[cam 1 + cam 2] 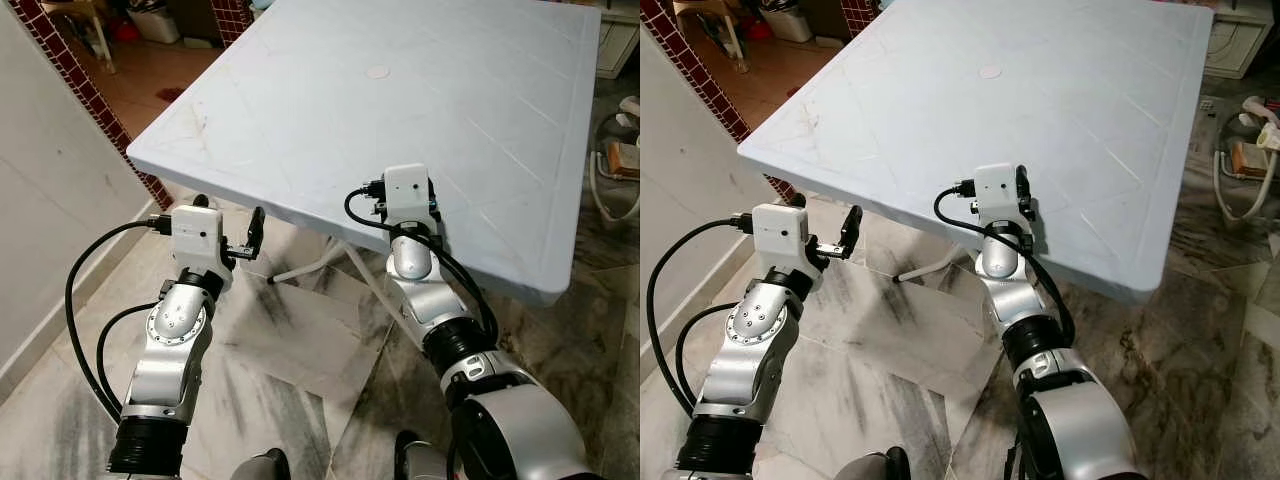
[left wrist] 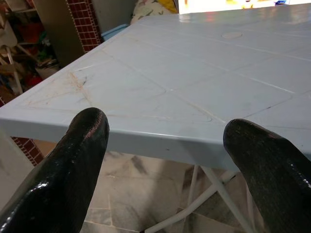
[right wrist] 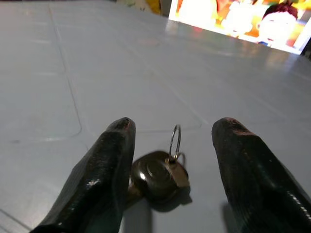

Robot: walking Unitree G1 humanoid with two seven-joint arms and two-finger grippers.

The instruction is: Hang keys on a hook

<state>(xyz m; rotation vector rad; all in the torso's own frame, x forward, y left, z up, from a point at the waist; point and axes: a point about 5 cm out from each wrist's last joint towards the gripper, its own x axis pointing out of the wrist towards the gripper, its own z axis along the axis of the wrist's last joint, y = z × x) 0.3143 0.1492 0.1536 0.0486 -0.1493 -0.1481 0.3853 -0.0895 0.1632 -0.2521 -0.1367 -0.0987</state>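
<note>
Keys [image 3: 158, 175]: a dark, rounded, glossy fob with a thin metal ring standing upright, was seen lying on the pale plastic table [image 1: 480, 110] between the spread fingers of the right gripper [image 3: 170, 165], ungrasped. The tabletop was smooth, with moulded diagonal grooves. The left gripper [image 2: 165, 160] was held wide open and empty just before the table's near edge, above marbled floor tiles [image 1: 300, 350].

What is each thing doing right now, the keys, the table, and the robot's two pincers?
Keys: lying flat on the table, ring standing up, between the right pincer's fingers, not gripped.
Right pincer: open, low over the table, straddling the keys.
Left pincer: open, holding nothing, off the table's near edge.
Table: upright, top scuffed near one corner.
</note>
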